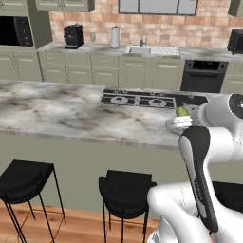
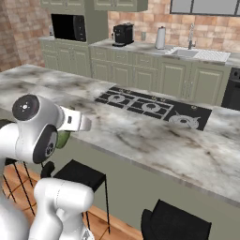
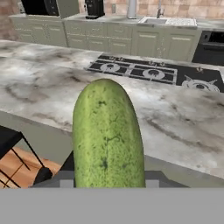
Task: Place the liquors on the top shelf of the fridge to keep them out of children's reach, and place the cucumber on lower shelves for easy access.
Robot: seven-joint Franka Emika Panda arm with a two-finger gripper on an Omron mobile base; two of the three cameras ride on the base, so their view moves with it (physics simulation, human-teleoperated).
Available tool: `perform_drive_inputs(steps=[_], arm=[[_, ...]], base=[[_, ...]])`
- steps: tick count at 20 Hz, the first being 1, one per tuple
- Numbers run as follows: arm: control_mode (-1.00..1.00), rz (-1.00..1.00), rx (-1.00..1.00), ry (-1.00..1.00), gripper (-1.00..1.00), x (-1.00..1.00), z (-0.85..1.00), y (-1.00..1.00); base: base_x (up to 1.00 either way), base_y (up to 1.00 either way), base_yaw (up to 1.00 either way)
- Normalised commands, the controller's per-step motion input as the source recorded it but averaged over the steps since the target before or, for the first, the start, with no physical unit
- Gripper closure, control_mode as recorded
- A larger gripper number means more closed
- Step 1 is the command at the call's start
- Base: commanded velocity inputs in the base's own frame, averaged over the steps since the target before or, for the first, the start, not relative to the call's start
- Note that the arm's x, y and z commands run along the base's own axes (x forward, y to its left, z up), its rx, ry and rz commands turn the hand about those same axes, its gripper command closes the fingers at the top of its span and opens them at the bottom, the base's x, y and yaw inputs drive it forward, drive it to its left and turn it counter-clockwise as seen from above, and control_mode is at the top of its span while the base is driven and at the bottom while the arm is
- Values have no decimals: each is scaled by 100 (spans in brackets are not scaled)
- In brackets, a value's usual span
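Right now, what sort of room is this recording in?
A home kitchen, rendered: a marble island counter with a built-in cooktop, a sink on the back counter, and bar stools along the island.

The cucumber (image 3: 108,135) was green and mottled, with faint darker streaks and a smoothly rounded tip. It stood lengthwise along the gripper's (image 3: 108,177) axis, its lower end seated between the two fingertips and its rounded end pointing away from the gripper, out over the marble bench (image 3: 183,118). It was lifted clear of the bench, touching nothing but the gripper. In the left base view a small part of the cucumber (image 1: 182,111) showed just beyond the hand; in the right base view a green sliver (image 2: 63,138) showed beside the wrist.
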Motion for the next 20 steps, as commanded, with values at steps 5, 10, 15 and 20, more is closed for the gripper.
perform_drive_inputs(steps=[5,10,15,20], arm=[[100,0,0,-2,100,-36,16,-1],[100,0,0,0,100,0,0,0],[100,0,0,0,100,0,0,0],[100,0,0,0,100,0,0,0]], base=[[-29,-2,0],[-80,-10,-8],[-57,-29,-32],[-44,-57,-60]])
